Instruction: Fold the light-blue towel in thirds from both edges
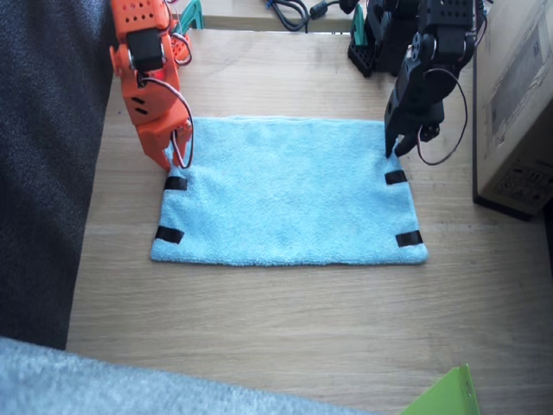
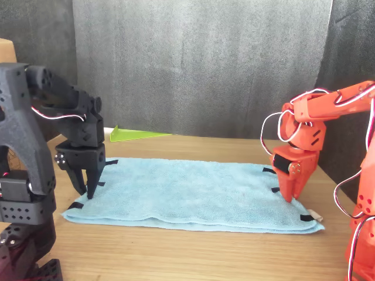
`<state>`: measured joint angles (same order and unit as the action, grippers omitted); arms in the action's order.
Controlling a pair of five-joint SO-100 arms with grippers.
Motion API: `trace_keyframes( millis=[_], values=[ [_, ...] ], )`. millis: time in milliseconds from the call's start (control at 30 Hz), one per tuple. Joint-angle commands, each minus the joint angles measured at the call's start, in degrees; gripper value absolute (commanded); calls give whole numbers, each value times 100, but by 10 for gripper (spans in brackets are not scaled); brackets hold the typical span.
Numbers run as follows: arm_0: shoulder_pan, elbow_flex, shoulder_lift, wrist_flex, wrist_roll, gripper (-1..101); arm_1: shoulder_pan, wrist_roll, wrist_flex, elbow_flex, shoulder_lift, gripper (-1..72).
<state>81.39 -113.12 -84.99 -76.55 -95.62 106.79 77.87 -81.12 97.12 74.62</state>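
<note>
The light-blue towel [image 1: 289,190] [image 2: 187,193] lies spread flat on the wooden table, with black tape strips [image 1: 175,182] [image 1: 396,177] along both short edges. The orange right gripper [image 1: 175,160] [image 2: 290,198] points down, its tips touching the far corner of one short edge. Its jaws look close together; I cannot make out a gap. At the other short edge, the black left gripper [image 1: 396,150] [image 2: 88,190] stands with a narrow gap between its fingers and its tips down on the towel's far corner. A small white tag [image 2: 317,216] sticks out at a corner.
A cardboard box [image 1: 518,104] stands close beside the left arm. A green sheet [image 1: 445,398] [image 2: 137,134] lies at the table's near edge, next to pale grey-blue fabric [image 1: 104,385]. Dark cloth [image 1: 43,173] hangs along one side. Cables [image 1: 289,13] lie at the back.
</note>
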Motion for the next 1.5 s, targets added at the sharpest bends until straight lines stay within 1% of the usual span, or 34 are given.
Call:
trace_keyframes(
  millis=[0, 433, 667, 967, 1167, 1467],
  values=[
    [97, -53, -281, -35, -70, -1, 229, 88, -475, -396, 431, 2],
    [105, -88, -316, -9, -88, -2, 888, -167, -1635, -2004, 396, 2],
    [114, -88, -308, -9, -70, -2, 1239, -158, -2294, -3278, -193, 2],
    [105, -79, -299, -9, -53, -2, 1934, -79, -3023, -4966, -1327, 1],
    [123, -88, -308, -9, -53, -2, 2347, -105, -3023, -5590, -1872, 1],
    [149, -114, -325, 0, -35, -2, 2689, -114, -3032, -6785, -2689, 1]
  ],
)
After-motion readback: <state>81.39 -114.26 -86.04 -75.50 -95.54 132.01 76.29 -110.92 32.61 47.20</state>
